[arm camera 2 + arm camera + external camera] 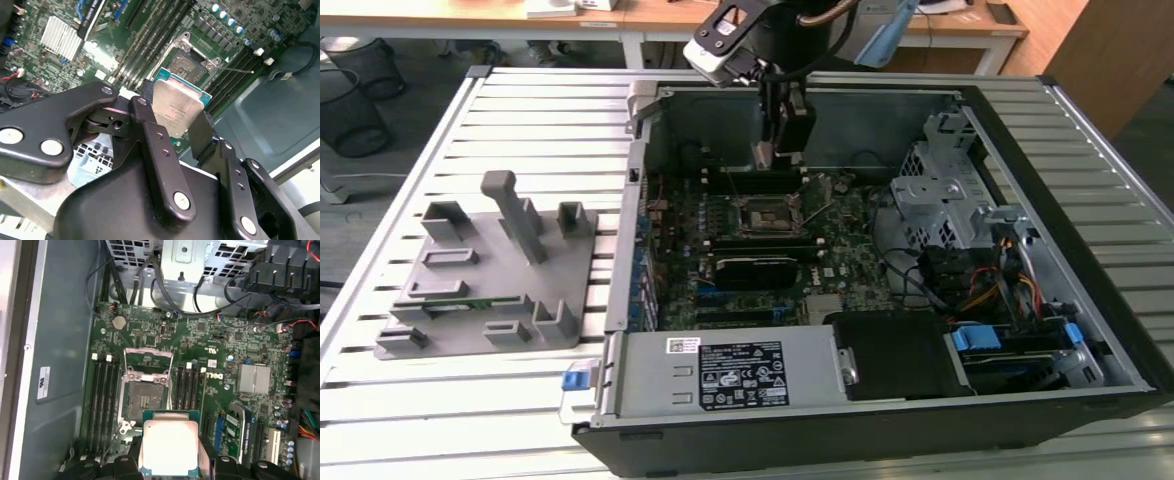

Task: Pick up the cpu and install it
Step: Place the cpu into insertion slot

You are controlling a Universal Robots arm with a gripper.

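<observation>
Tool (176, 131) noted clamped on the cpu (176, 104), gripped at two opposite edges, metal top exposed. Cpu held above the motherboard (220, 345), near the open socket (142, 399), inside the computer case (854, 445).

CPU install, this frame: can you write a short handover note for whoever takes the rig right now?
Gripper: shut on the cpu, clamped on two opposite edges, metal top toward the wrist cameras.
Cpu: in the air inside the open computer case, over the motherboard, close to the socket but not in it.
Done: pick-up.
Left: seating; the socket is empty.
</observation>
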